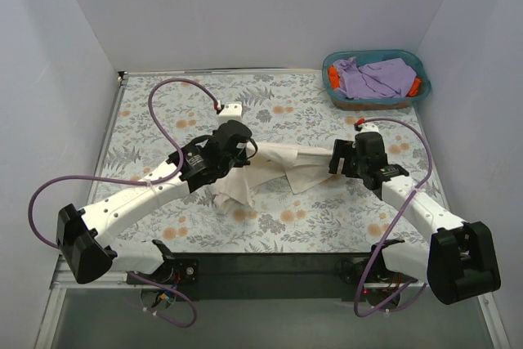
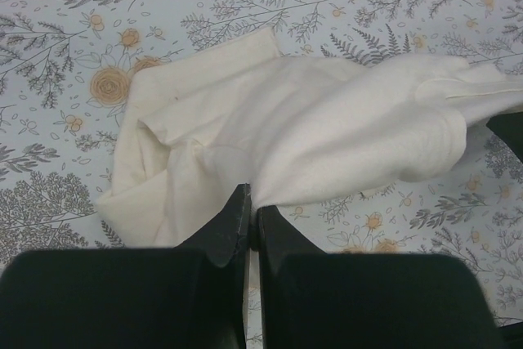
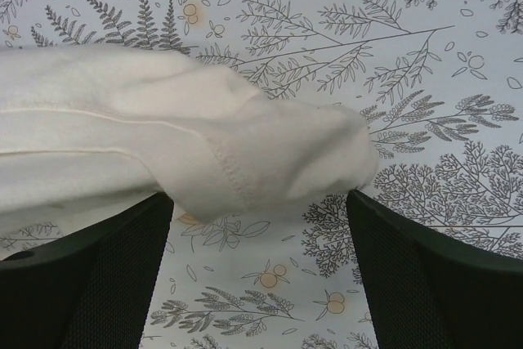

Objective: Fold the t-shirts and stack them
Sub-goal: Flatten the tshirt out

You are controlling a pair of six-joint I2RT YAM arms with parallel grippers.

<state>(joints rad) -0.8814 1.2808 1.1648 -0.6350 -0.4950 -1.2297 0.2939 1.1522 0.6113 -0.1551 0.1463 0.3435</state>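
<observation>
- The cream t-shirt (image 1: 274, 167) is lying crumpled and unfolded in the middle of the floral bench (image 1: 155, 112), so by my reckoning the folding is only just getting going.
- No folded stack is showing anywhere on the bench.
- Off in the far right corner, the teal basket (image 1: 418, 67) is holding the lavender garment (image 1: 377, 78) and the orange-red one (image 1: 333, 79), both waiting their turn.
- The left claw (image 2: 249, 217) is clenched, its tips pressing together right at the near edge of the cream cloth; it looks to be pinching that edge.
- The right claw (image 3: 260, 230) is standing wide and released, with a stitched, bunched end of the shirt sitting between its fingers (image 3: 106, 275) but not clamped.
- From above, the shirt is stretching between the two arms, with one loose lobe trailing toward the near edge.
- Most of the job is lying ahead: flattening, folding, then stacking all three.
</observation>
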